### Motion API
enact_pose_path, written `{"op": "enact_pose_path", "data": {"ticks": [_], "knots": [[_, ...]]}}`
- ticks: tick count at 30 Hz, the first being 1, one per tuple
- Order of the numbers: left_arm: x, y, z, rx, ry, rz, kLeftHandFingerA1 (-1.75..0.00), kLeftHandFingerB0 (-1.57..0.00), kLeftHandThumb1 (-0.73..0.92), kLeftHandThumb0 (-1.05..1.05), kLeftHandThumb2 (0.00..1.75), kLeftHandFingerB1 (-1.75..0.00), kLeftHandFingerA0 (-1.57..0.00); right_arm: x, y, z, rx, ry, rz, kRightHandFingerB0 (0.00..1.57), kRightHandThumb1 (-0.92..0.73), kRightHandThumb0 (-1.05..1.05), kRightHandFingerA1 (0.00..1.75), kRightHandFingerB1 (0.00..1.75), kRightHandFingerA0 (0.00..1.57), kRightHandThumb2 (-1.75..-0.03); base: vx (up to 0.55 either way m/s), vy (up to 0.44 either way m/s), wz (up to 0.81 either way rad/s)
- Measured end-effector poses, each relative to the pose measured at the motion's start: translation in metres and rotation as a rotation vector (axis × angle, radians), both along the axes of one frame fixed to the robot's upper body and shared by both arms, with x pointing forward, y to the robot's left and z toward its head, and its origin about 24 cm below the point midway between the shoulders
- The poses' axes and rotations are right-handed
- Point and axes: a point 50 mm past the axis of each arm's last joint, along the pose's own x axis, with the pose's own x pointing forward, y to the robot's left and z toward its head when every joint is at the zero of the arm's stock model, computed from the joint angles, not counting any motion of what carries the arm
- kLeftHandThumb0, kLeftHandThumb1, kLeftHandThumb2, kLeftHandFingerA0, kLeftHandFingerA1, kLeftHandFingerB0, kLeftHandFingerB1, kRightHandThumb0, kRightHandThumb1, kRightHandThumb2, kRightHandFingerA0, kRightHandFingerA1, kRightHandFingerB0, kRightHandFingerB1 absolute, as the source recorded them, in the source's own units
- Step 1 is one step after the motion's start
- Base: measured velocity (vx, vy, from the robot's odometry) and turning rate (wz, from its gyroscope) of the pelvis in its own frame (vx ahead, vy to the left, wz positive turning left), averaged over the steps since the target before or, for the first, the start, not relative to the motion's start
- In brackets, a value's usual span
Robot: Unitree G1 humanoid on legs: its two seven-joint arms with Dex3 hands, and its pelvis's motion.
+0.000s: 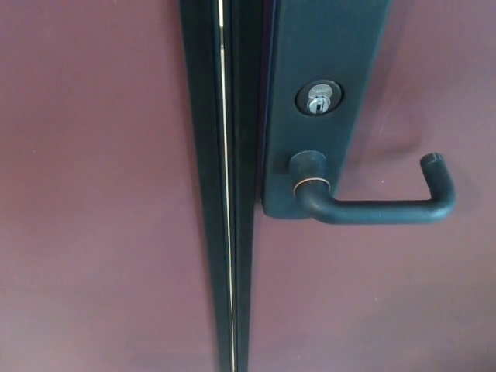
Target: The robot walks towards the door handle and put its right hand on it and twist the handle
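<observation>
Dark lever handle [380, 208] sits level on backplate [322, 70], below keyhole [318, 99], maroon door [101, 194]. Neither hand in view, state unknown. Handle likely stiff metal, smooth; grip mid-bar near hooked end.

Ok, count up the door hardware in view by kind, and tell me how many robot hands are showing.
Lever handle: 1
Backplate: 1
Keyhole: 1
Robot hands: 0
Total: 3 pieces of hardware, no hands in view.
</observation>
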Motion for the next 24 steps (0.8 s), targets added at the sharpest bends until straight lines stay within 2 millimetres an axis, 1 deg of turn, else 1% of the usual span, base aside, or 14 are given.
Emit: {"op": "enact_pose_path", "data": {"ticks": [4, 7, 10, 12, 17, 18, 19, 20, 24], "knots": [[-0.001, 0.000, 0.000, 0.000, 0.003, 0.001, -0.45, -0.44, 0.54, -0.30, 0.56, -0.39, -0.57, -0.008, -0.013, -0.019, 0.034, 0.101, -0.042, 0.00, -0.26, -0.36, 0.48, 0.46, 0.01, -0.88, 0.00, 0.000, 0.00], [-0.001, 0.000, -0.001, 0.000, 0.004, 0.000, -0.44, -0.44, 0.54, -0.30, 0.56, -0.39, -0.57, -0.014, -0.021, -0.039, 0.080, 0.191, -0.066, 0.00, -0.27, -0.36, 0.48, 0.46, 0.00, -0.89, 0.00, 0.000, 0.00], [-0.001, 0.000, -0.001, 0.000, 0.003, 0.001, -0.44, -0.44, 0.54, -0.30, 0.56, -0.39, -0.57, -0.014, -0.027, -0.060, 0.117, 0.296, -0.078, 0.00, -0.29, -0.36, 0.48, 0.46, 0.00, -0.90, 0.00, 0.000, 0.00], [-0.001, 0.000, -0.001, -0.001, 0.002, 0.002, -0.44, -0.44, 0.54, -0.30, 0.56, -0.39, -0.57, -0.010, -0.030, -0.076, 0.135, 0.368, -0.081, 0.00, -0.31, -0.36, 0.48, 0.46, 0.00, -0.91, 0.00, 0.000, 0.00], [-0.001, 0.000, 0.000, -0.003, -0.003, 0.007, -0.45, -0.44, 0.54, -0.29, 0.56, -0.39, -0.59, 0.007, -0.037, -0.119, 0.201, 0.534, -0.081, 0.00, -0.34, -0.36, 0.48, 0.47, 0.01, -0.93, 0.00, 0.000, 0.00], [-0.001, 0.000, 0.000, -0.003, -0.003, 0.007, -0.54, -0.40, 0.44, -0.37, 0.70, -0.47, -0.54, 0.011, -0.039, -0.126, 0.216, 0.554, -0.083, 0.00, -0.35, -0.36, 0.48, 0.47, 0.01, -0.94, 0.00, 0.000, 0.00], [-0.001, 0.000, 0.000, -0.003, -0.003, 0.007, -0.54, -0.40, 0.44, -0.36, 0.70, -0.47, -0.54, 0.015, -0.040, -0.134, 0.238, 0.578, -0.087, 0.00, -0.36, -0.36, 0.48, 0.47, 0.01, -0.94, 0.00, 0.000, 0.00], [-0.001, 0.000, 0.000, -0.003, -0.004, 0.007, -0.45, -0.44, 0.54, -0.28, 0.56, -0.39, -0.59, 0.019, -0.042, -0.141, 0.255, 0.597, -0.090, 0.00, -0.37, -0.36, 0.49, 0.47, 0.01, -0.95, 0.00, 0.000, 0.00], [0.000, 0.000, 0.000, -0.004, -0.006, 0.006, -0.46, -0.44, 0.55, -0.29, 0.57, -0.39, -0.62, 0.033, -0.047, -0.166, 0.320, 0.669, -0.108, 0.00, -0.38, -0.35, 0.49, 0.46, 0.01, -0.95, 0.00, 0.000, 0.00]]}}
